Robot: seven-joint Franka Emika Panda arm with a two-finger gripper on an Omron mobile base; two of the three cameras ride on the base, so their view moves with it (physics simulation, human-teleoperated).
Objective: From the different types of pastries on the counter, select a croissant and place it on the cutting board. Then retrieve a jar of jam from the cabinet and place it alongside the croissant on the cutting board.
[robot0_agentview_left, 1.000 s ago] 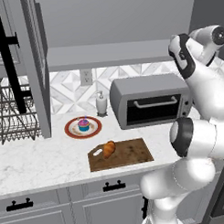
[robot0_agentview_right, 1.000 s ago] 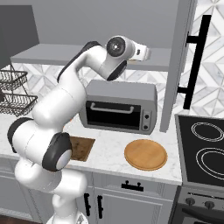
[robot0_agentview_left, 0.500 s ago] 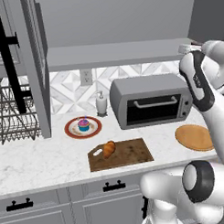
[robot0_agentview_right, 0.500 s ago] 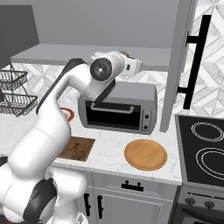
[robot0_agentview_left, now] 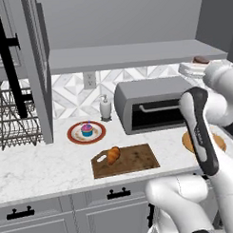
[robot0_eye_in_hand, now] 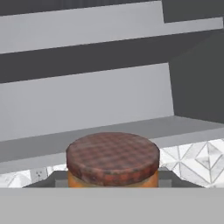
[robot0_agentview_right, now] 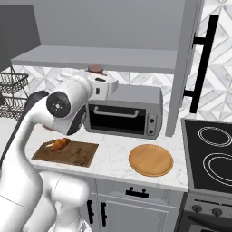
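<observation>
Since a second ago, the white arm has swung left and down from the grey cabinet shelf [robot0_agentview_left: 135, 55], carrying the small orange jar of jam with reddish-brown lid [robot0_eye_in_hand: 113, 159]. Fingers appear clamped on it, though they are hidden. Golden croissant [robot0_agentview_left: 112, 154] already lies on the dark wooden cutting board [robot0_agentview_left: 134, 160]. Next: lower the jar beside that croissant.
</observation>
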